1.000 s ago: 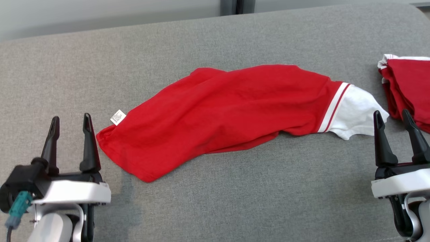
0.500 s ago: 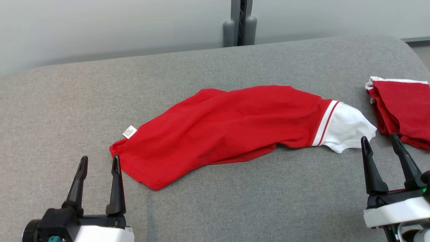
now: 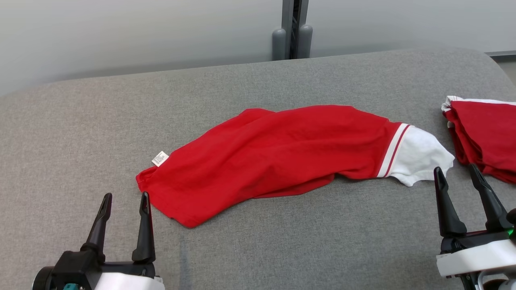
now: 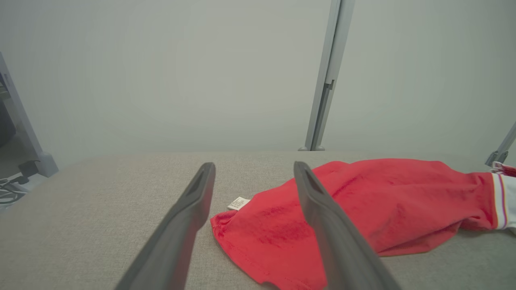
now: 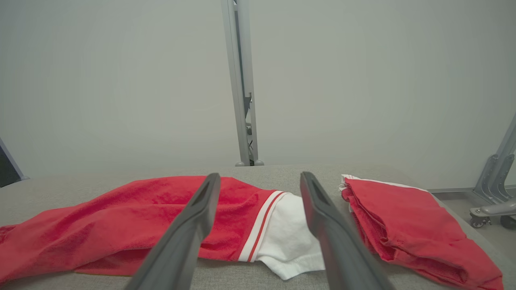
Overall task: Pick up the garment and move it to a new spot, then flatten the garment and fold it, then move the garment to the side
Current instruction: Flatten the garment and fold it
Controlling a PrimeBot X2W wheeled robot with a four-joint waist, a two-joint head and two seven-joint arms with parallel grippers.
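Nothing legible: the white tag point(image 3: 160, 158) at the left end of the red garment point(image 3: 278, 155) bears what looks like tiny print.

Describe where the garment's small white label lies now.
In the head view, the label lies left of centre at the garment's left end, ahead of the left gripper.

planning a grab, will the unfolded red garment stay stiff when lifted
Likely not: the red garment lies in rumpled folds, so it should droop. It looks thin, probably light. Pushed, it may bunch on the textured grey surface.
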